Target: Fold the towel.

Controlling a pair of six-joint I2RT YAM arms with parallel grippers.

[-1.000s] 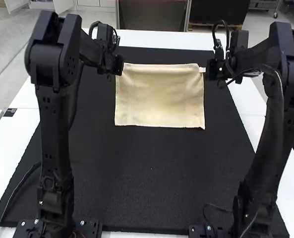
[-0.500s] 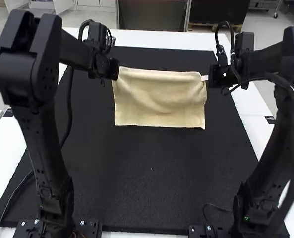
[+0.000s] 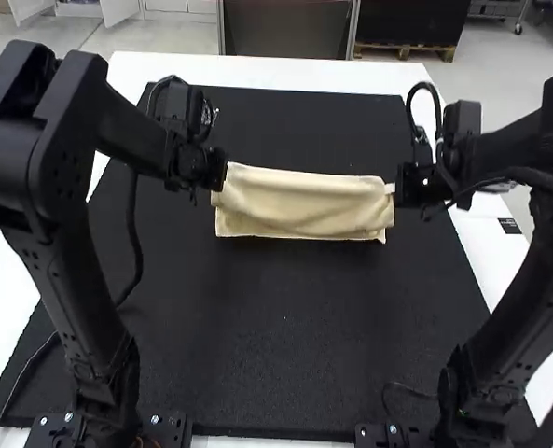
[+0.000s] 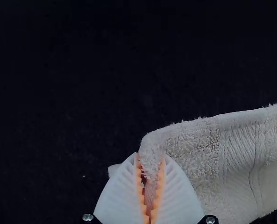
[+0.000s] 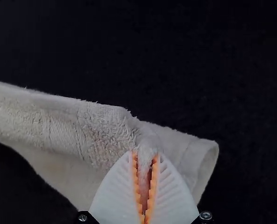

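Cream towel (image 3: 299, 217) spans the far half of the black mat (image 3: 285, 327) in the high view, a short, wide strip with its near edge lying on the mat. My left end effector (image 3: 224, 175) and right end effector (image 3: 395, 185) are at its two ends, over the mat. I judge the first fold partway made; laying it flat, releasing and any further folding remain.

Left wrist view: my fingers are clamped on a towel corner.

Right wrist view: they pinch bunched towel near its other end.
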